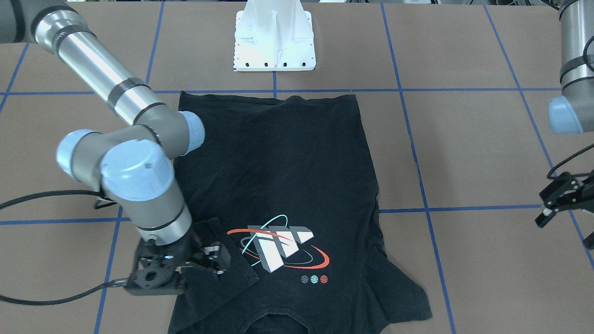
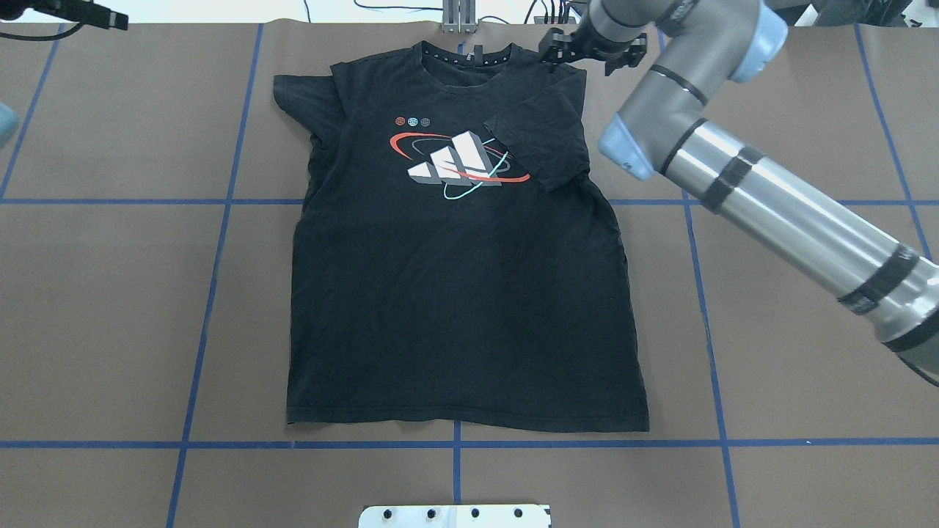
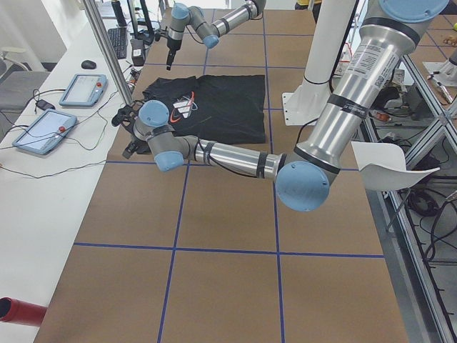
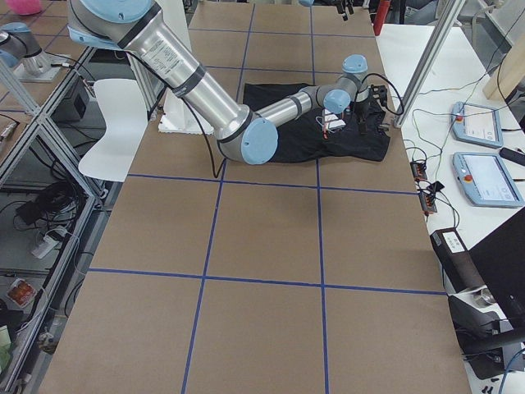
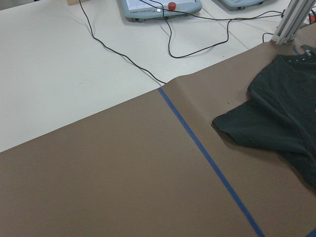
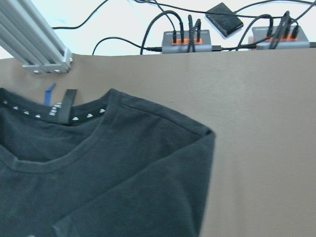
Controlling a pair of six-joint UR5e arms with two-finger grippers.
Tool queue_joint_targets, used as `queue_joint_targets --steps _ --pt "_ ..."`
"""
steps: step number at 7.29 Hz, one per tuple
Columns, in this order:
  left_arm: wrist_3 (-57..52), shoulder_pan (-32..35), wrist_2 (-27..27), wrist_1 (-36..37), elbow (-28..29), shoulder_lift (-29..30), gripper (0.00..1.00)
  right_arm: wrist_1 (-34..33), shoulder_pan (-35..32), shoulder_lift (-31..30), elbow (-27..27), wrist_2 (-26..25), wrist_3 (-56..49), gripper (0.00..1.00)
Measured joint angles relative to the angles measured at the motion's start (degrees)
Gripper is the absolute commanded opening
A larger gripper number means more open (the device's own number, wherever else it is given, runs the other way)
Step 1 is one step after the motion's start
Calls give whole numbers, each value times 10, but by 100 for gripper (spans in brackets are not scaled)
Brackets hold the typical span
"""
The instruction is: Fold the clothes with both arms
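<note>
Nearest the overhead camera, a white metal mounting plate [image 2: 455, 515] sat at the near edge of the brown paper-covered table [image 2: 792, 381], which was ruled with blue tape lines. Beyond it the black short-sleeved T-shirt [image 2: 455, 293] lay flat in the middle of the table, print side up, its hem near and its collar far. Its right sleeve [image 2: 539, 143] was folded inward over the chest, touching the edge of the white-grey block print [image 2: 455, 158]; the other sleeve lay crumpled outward. The right arm's black two-finger gripper [image 2: 587, 48] hung over the shirt's far right shoulder; its jaws were parted. The left arm's black gripper [image 1: 554, 204] hung well apart from the shirt on the left, jaws parted, holding nothing.
</note>
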State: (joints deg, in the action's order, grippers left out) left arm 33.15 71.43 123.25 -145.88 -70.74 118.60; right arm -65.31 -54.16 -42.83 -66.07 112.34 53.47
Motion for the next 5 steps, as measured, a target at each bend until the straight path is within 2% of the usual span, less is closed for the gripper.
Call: queue_joint_targets --steps 2,5 --pt "86 -51 -93 -54 95 75 100 2 -52 -110 -87 55 -92 100" --pt "149 -118 -199 -82 203 140 99 8 -101 -206 -143 101 -180 100"
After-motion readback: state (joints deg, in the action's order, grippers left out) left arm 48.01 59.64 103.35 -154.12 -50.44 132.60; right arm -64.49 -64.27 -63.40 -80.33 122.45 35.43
